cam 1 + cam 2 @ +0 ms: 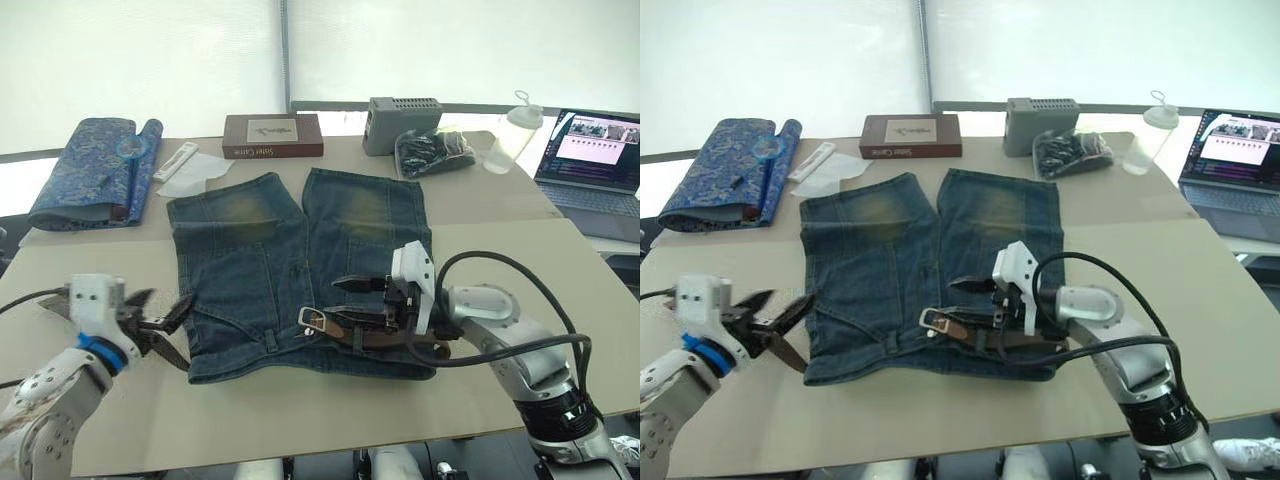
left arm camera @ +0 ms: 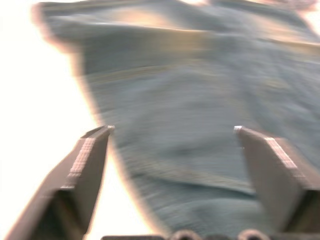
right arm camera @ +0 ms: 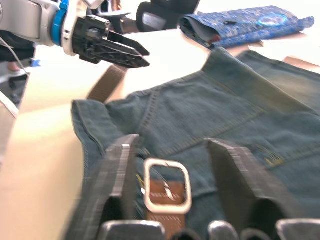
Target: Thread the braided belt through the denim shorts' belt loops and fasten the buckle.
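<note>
Your left tool (image 1: 165, 315) sits low at your left, arm bent in from the near corner, wrist angled inward, its two black fingers (image 2: 87, 160) spread wide apart with nothing between them. Your right tool (image 1: 350, 297) reaches in from your right, forearm lying nearly level, wrist turned toward the left tool, fingers (image 3: 117, 172) parted and gripping nothing.

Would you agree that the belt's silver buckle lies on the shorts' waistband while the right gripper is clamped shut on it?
Not quite: the right gripper is open, one finger on each side of the buckle, as the right wrist view shows. The buckle does lie on the waistband of the denim shorts.
</note>
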`<action>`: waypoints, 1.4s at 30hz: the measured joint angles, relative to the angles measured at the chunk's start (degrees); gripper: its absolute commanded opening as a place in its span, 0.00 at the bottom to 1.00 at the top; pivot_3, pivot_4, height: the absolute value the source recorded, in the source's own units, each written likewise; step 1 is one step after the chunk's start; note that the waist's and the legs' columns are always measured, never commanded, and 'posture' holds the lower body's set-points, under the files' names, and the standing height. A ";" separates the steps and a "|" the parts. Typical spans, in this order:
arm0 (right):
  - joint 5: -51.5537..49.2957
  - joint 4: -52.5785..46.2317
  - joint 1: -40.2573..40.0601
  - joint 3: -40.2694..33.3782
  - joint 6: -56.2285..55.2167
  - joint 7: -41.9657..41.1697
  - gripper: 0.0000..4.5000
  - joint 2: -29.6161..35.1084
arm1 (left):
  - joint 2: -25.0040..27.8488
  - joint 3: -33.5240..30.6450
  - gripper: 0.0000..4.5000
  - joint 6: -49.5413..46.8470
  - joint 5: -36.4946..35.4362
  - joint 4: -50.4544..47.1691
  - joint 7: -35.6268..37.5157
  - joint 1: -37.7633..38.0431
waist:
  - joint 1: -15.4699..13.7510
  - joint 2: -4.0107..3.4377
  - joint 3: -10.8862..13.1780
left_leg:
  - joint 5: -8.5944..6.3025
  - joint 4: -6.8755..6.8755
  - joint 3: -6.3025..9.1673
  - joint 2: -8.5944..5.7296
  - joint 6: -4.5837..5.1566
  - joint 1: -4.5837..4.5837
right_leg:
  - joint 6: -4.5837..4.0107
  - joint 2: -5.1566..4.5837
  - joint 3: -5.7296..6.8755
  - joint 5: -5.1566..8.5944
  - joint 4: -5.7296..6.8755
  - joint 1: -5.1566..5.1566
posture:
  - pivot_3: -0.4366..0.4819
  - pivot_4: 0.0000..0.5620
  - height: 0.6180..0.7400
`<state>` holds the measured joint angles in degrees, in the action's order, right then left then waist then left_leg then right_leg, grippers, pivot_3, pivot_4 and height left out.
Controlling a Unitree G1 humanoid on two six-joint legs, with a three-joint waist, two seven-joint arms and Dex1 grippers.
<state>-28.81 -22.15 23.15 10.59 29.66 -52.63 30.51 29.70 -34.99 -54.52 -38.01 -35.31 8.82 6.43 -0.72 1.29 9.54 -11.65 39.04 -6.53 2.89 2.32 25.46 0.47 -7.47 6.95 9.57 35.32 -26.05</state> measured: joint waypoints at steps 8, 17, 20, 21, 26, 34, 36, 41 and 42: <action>3.33 5.64 5.01 5.15 -4.61 -6.04 0.89 -2.80 | -7.42 -14.20 1.00 -25.17 3.76 -0.95 -18.92 -10.36 | -0.23 0.18 -0.02 | 0.06 0.04 0.02 -0.05 -0.09 -0.17 | -0.16 0.02 -0.01 0.08 0.05 -0.04 | 0.48 0.27 0.74; 2.03 8.08 10.05 4.53 -5.82 -11.20 0.89 -5.35 | -7.69 -20.75 1.00 -32.68 7.32 3.55 -17.72 -20.17 | -0.22 0.44 -0.03 | 0.17 0.03 0.05 -0.01 -0.29 -0.14 | -0.23 0.04 0.01 0.07 0.51 -0.07 | 0.48 0.27 0.74; 2.03 8.47 10.08 4.38 -5.82 -11.15 0.89 -5.35 | -6.48 -19.72 1.00 -31.04 9.30 8.98 -16.40 -20.36 | -0.02 0.45 -0.02 | 0.17 0.01 0.04 -0.01 -0.30 -0.12 | -0.21 0.04 -0.01 0.06 0.50 -0.11 | 0.48 0.27 0.74; 2.03 8.55 10.13 4.27 -5.82 -11.10 0.89 -5.34 | -6.12 -19.03 1.00 -29.84 10.13 10.88 -16.02 -20.58 | -0.04 0.45 -0.02 | 0.17 -0.01 0.04 -0.01 -0.30 -0.13 | -0.20 0.04 -0.01 0.06 0.50 -0.11 | 0.48 0.27 0.74; 2.29 8.67 10.24 4.13 -5.82 -10.79 0.89 -5.25 | -5.56 -13.92 0.80 -21.84 13.41 19.06 -14.40 -21.92 | -0.27 0.46 -0.02 | 0.16 -0.01 0.02 -0.01 -0.31 -0.12 | -0.31 -0.01 -0.02 0.11 0.47 -0.12 | 0.48 0.27 0.74; 2.75 8.33 10.19 3.82 -5.69 -9.67 0.89 -3.97 | -5.51 -8.81 0.00 -10.68 15.86 25.41 -12.72 -22.66 | -0.61 0.46 -0.02 | 0.15 -0.05 0.01 0.03 -0.32 -0.12 | -0.35 -0.07 -0.01 0.13 0.45 -0.16 | 0.48 0.27 0.74; 2.73 7.64 10.19 3.81 -5.23 -9.35 0.89 -3.96 | -5.48 -7.87 0.00 -8.98 16.51 25.69 -12.53 -22.19 | -0.52 0.46 -0.02 | 0.15 -0.08 0.00 0.03 -0.32 -0.12 | -0.34 -0.08 0.00 0.13 0.46 -0.18 | 0.48 0.27 0.74; 2.68 6.40 9.94 3.63 -4.49 -8.16 0.89 -4.03 | 0.74 0.24 0.00 -1.74 21.82 22.54 -9.46 -13.84 | 0.06 0.52 0.02 | 0.11 -0.18 -0.04 0.07 -0.39 -0.10 | -0.37 -0.08 0.02 0.15 0.46 -0.30 | 0.48 0.27 0.74; 2.68 6.40 9.86 3.46 -4.24 -8.06 0.89 -4.03 | 2.59 1.95 0.00 -0.16 22.99 21.13 -8.46 -12.36 | 0.03 0.52 0.03 | 0.11 -0.19 -0.05 0.07 -0.39 -0.09 | -0.42 -0.08 0.02 0.17 0.45 -0.32 | 0.48 0.27 0.74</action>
<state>-26.13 -15.74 33.01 14.06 25.43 -60.68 26.49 32.29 -33.05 -54.68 -15.02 -14.18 0.36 -5.92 -0.70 1.81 9.57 -11.54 38.85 -6.57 2.96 1.93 25.37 0.06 -7.55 6.97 9.74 35.77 -26.37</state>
